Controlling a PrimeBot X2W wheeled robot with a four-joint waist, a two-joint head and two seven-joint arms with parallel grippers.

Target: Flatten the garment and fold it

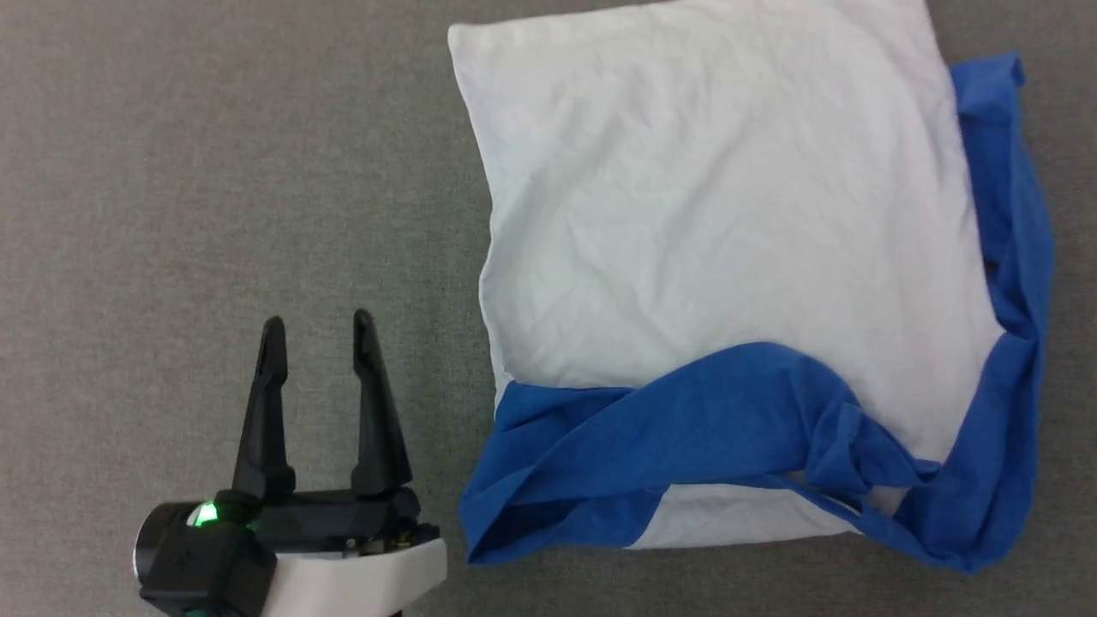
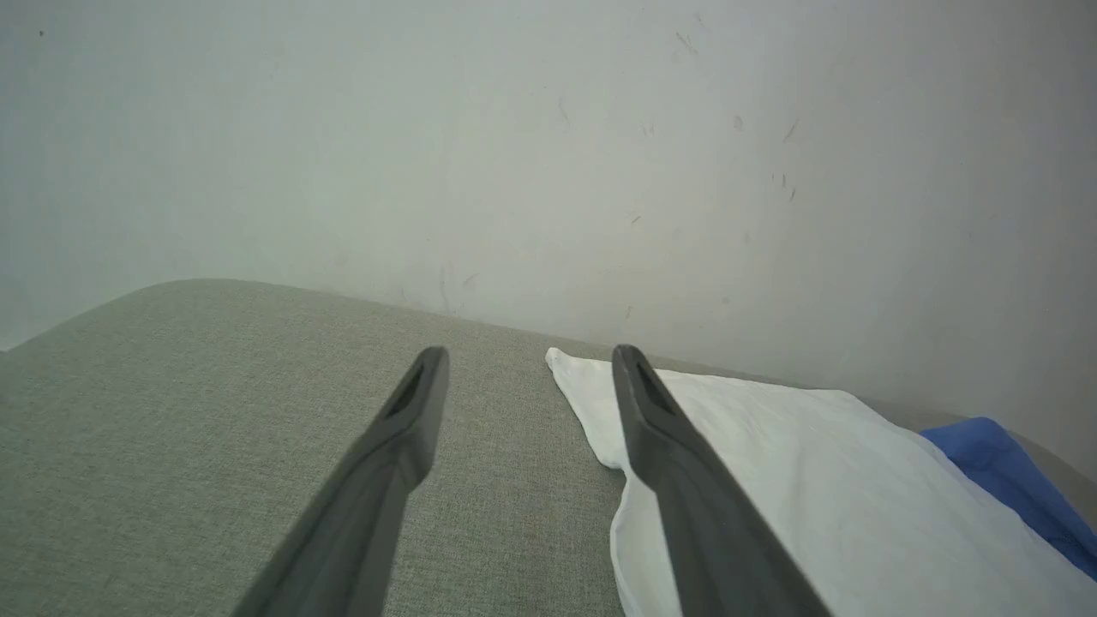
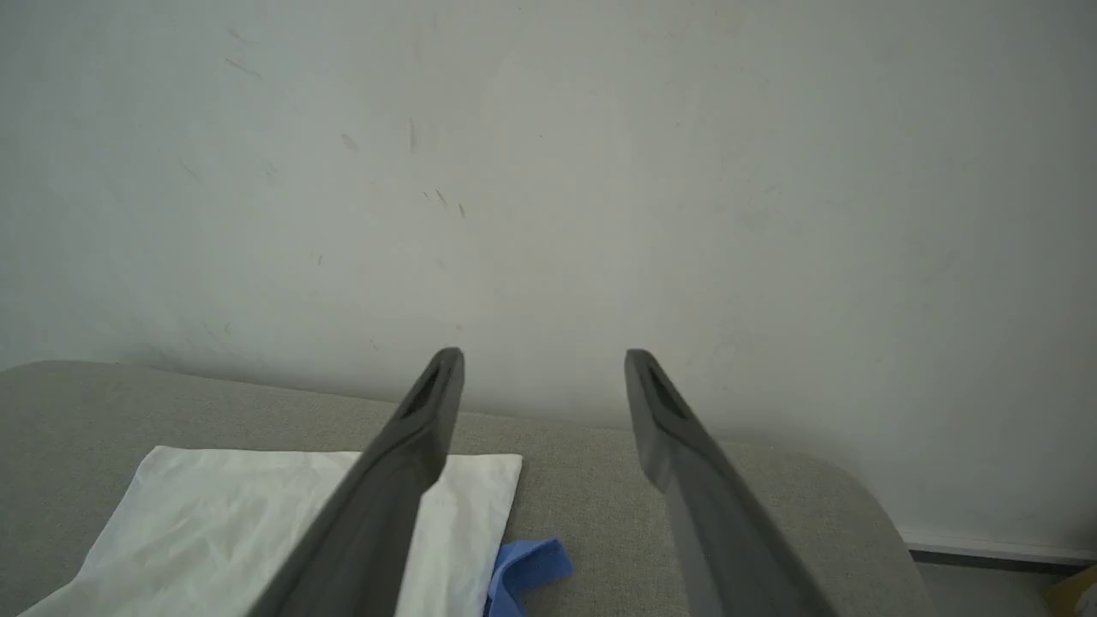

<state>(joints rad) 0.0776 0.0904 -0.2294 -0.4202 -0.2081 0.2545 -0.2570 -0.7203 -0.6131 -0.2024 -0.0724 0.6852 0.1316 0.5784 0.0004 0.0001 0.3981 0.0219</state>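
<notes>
Head view: garment [image 1: 728, 214] lies on grey fabric surface [image 1: 214, 171], spanning centre to 3 o'clock. White body forms a rough square, lightly creased. Blue sleeves [image 1: 686, 420] drape across its 6 o'clock edge and run up the 3 o'clock side.

Left gripper [image 1: 318, 321] at 7 o'clock: 2 fingers spread, nothing between them, beside the garment's 9 o'clock edge and apart from it.

Right wrist view: right gripper [image 3: 542, 358] likewise spread and empty above the surface. White cloth at 7 o'clock, a blue corner at 6 o'clock, pale wall [image 3: 548, 171] behind.
</notes>
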